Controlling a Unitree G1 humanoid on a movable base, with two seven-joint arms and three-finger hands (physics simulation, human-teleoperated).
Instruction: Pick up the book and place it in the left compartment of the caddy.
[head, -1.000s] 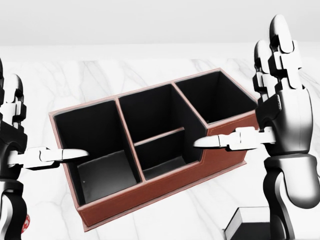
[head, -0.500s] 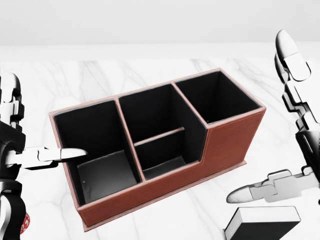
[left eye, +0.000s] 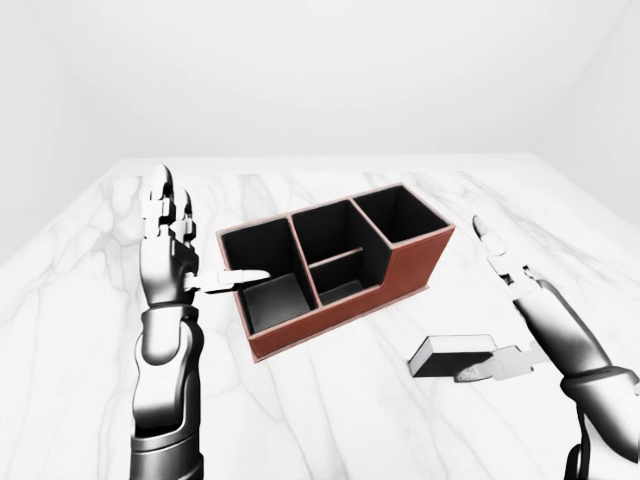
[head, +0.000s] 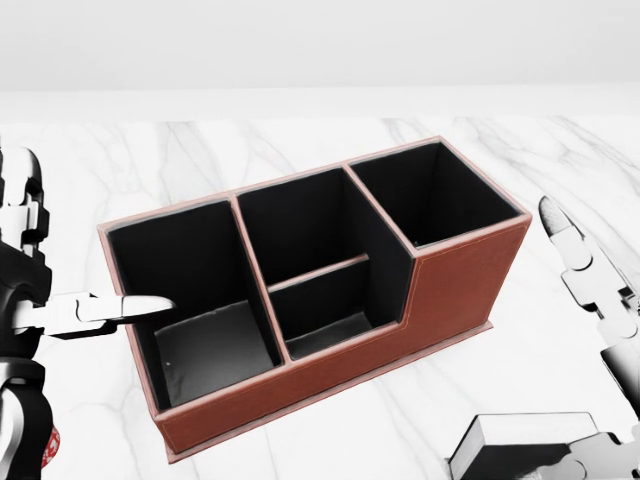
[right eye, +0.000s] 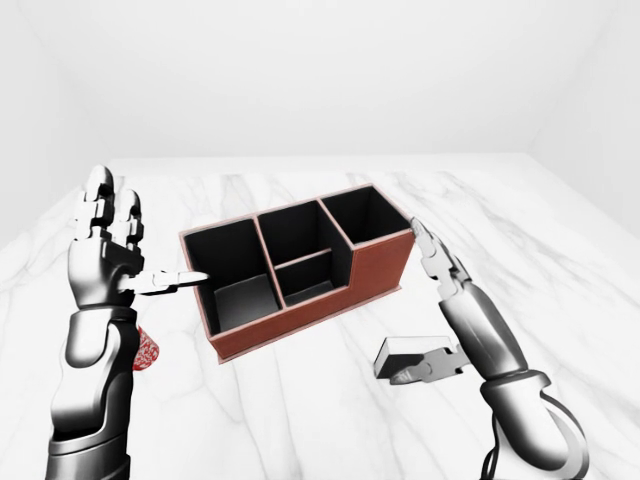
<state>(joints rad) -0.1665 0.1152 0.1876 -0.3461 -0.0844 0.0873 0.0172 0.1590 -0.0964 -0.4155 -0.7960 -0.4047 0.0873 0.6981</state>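
Note:
The caddy (left eye: 410, 262) is red-brown with black insides and stands aslant mid-table; its left compartment (head: 195, 300) holds nothing. The book (left eye: 452, 354), dark with a pale top, stands on its edge on the marble to the caddy's lower right. My right hand (left eye: 497, 305) is open just right of the book, fingers stretched up and away, thumb (left eye: 490, 368) lying along the book's near edge. My left hand (left eye: 190, 250) is open and upright left of the caddy, its thumb (head: 120, 307) reaching over the left compartment's rim.
The white marble table (left eye: 330, 400) runs to a far edge below a plain pale wall. A small red patterned object (right eye: 147, 350) lies by my left forearm, at the bottom left of the head view.
My right hand has dropped from upright beside the caddy's right end down to the book at the lower right. The left hand and the caddy have not moved.

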